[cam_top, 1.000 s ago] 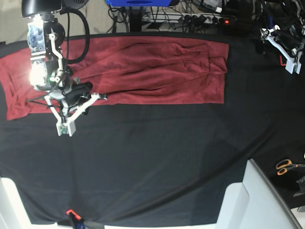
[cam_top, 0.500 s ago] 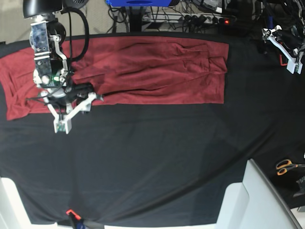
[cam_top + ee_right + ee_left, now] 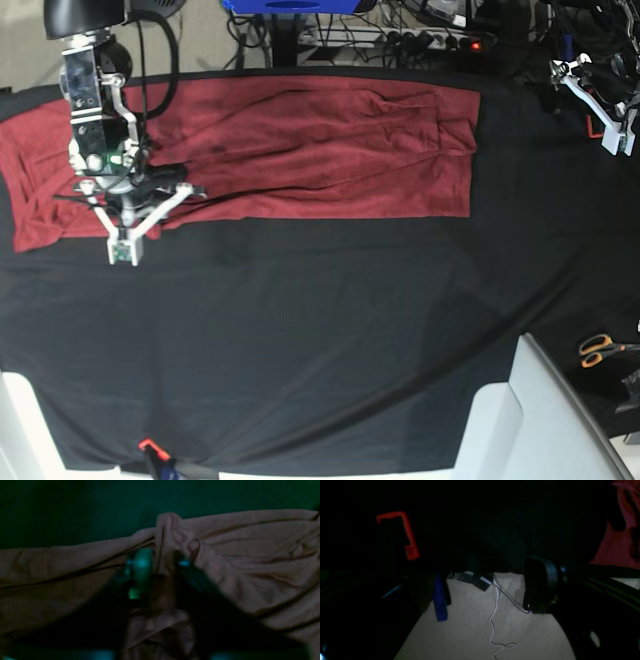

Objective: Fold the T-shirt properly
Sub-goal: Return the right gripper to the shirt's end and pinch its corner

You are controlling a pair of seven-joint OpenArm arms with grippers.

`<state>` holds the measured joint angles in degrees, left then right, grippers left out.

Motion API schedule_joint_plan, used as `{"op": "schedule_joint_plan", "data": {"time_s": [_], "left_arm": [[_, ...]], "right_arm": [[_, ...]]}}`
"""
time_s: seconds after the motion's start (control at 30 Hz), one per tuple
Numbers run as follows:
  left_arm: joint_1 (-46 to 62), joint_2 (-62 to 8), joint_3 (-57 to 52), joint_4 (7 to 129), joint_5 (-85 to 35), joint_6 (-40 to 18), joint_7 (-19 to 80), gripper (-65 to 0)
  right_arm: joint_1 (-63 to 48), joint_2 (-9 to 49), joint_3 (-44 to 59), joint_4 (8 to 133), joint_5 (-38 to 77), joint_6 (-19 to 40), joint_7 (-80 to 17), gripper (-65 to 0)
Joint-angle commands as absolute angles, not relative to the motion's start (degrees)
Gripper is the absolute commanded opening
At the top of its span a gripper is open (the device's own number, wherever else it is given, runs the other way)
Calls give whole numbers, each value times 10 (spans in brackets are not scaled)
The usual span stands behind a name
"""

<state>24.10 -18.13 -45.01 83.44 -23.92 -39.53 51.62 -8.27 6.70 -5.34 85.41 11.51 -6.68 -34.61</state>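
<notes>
The maroon T-shirt (image 3: 320, 150) lies spread in a long band across the far half of the black table cover (image 3: 320, 330). My right gripper (image 3: 150, 195) sits at the shirt's near edge toward the left end. In the right wrist view its dark fingers (image 3: 140, 575) are closing on a raised fold of the T-shirt (image 3: 237, 555), between the gripper's tips (image 3: 162, 565). My left gripper (image 3: 600, 105) hangs open and holding nothing over the far right corner, away from the shirt. Its view is dark and shows a red bracket (image 3: 406, 535) and a strip of T-shirt (image 3: 615, 547).
Orange-handled scissors (image 3: 603, 348) lie at the right edge. A white angled panel (image 3: 530, 420) rises at the bottom right. An orange clip (image 3: 148, 445) sits at the table's front edge. Cables and a power strip (image 3: 400, 35) run behind the table.
My right gripper has shifted left along the shirt's near edge and is closing on a fold of fabric. The left arm has barely moved.
</notes>
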Motion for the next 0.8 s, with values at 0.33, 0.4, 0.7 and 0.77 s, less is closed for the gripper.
{"op": "schedule_joint_plan", "data": {"time_s": [0.33, 0.4, 0.7, 0.77], "left_arm": [[241, -191, -452, 841, -243, -400, 509, -127], [241, -191, -452, 841, -243, -400, 509, -127], [240, -191, -451, 841, -243, -400, 509, -127], [240, -191, -451, 841, -243, -400, 509, -127]], "right_arm": [[-84, 81, -36, 854, 111, -68, -339, -648], [-87, 81, -33, 856, 111, -68, -341, -648], [-124, 80, -34, 886, 111, -68, -341, -648], [-131, 79, -33, 900, 111, -68, -341, -648]]}}
